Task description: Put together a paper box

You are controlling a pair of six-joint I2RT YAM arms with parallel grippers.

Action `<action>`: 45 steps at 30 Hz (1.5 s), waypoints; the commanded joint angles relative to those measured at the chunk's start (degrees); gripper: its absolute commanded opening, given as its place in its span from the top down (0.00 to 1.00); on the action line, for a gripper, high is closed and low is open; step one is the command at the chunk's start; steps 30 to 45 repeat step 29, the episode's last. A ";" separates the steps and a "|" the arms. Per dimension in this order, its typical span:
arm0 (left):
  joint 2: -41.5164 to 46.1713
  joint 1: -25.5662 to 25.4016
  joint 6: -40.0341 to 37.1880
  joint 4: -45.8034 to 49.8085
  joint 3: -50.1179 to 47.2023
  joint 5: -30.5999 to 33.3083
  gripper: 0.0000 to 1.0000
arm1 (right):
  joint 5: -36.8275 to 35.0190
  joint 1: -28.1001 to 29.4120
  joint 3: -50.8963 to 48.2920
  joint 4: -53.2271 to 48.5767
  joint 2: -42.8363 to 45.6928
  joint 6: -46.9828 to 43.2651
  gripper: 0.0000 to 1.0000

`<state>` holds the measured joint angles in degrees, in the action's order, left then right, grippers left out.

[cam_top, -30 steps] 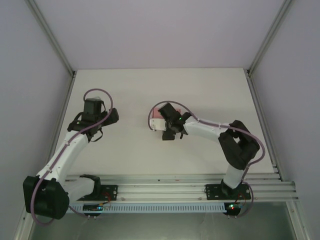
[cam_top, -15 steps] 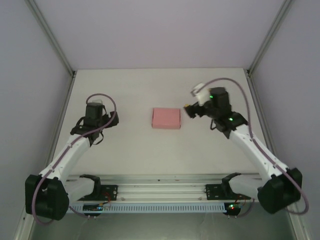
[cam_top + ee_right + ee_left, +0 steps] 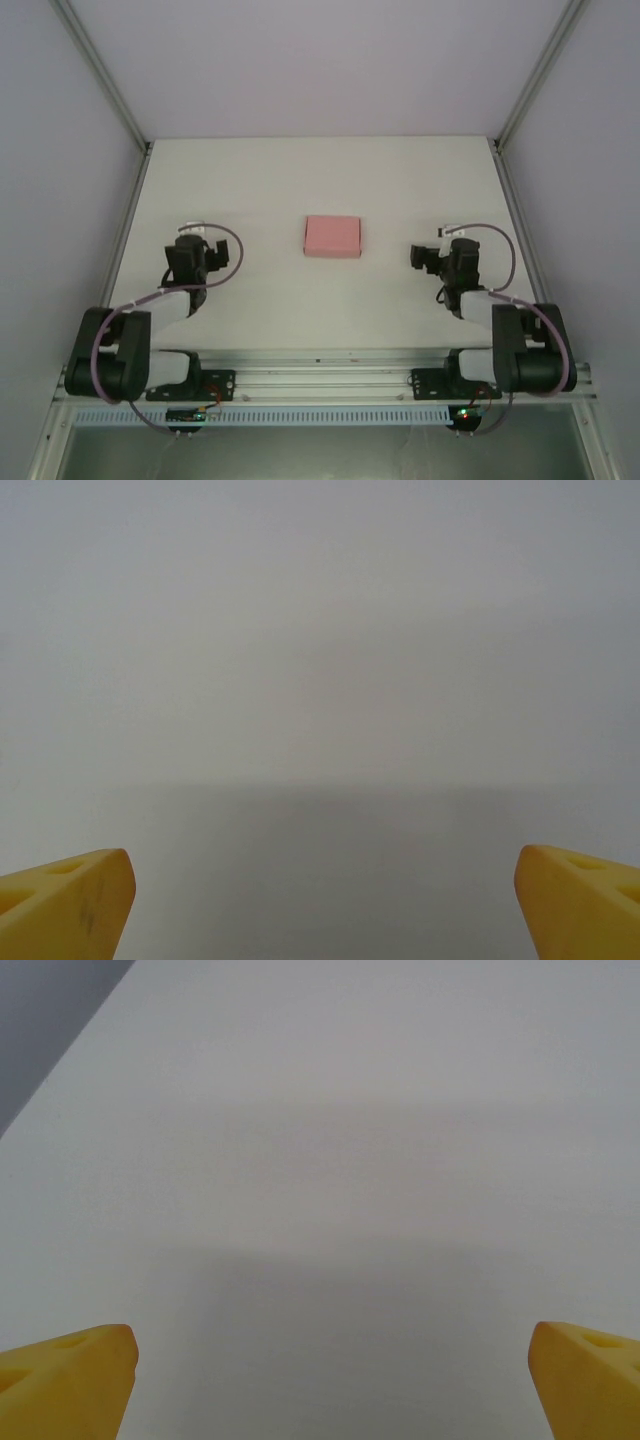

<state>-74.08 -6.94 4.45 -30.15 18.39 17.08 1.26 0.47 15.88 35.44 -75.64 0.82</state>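
Lying flat in the middle of the desk (image 3: 250, 180), the pink paper box (image 3: 332, 236) looks closed and squared up: a shallow rectangle with no loose flap that I can make out. The left arm (image 3: 150, 300) and right arm (image 3: 500, 310) sit low near their bases, one on each side and well apart from it. I judge that a rest pose, since nothing seems left to fold. The left fingers (image 3: 70, 1380) are spread wide over bare desk, and the right fingers (image 3: 65, 905) likewise — neither pinches anything. The desk is plain matt white, walled by pale lilac panels (image 3: 330, 60) between grey metal posts (image 3: 100, 80), with a slotted rail (image 3: 320, 372) along the near edge.
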 commanded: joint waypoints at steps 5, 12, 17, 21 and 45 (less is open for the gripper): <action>-1.36 3.90 -3.06 -18.27 -1.77 -6.34 0.00 | 2.58 -1.88 0.33 29.59 -15.77 1.70 0.01; -12.58 6.62 -1.86 -41.81 -8.19 -6.06 0.00 | -1.00 -1.35 5.69 14.04 -12.93 0.38 0.01; -13.46 8.14 -1.24 -24.00 1.62 -9.06 0.01 | -1.09 -1.12 5.78 14.66 -13.13 0.62 0.00; -13.70 7.89 -1.27 -25.19 1.07 -8.17 0.00 | -0.55 -1.13 5.82 14.01 -13.04 0.66 0.00; -13.98 7.74 -1.41 -25.82 1.13 -7.90 0.00 | -0.58 -1.09 5.75 14.09 -13.05 0.66 0.00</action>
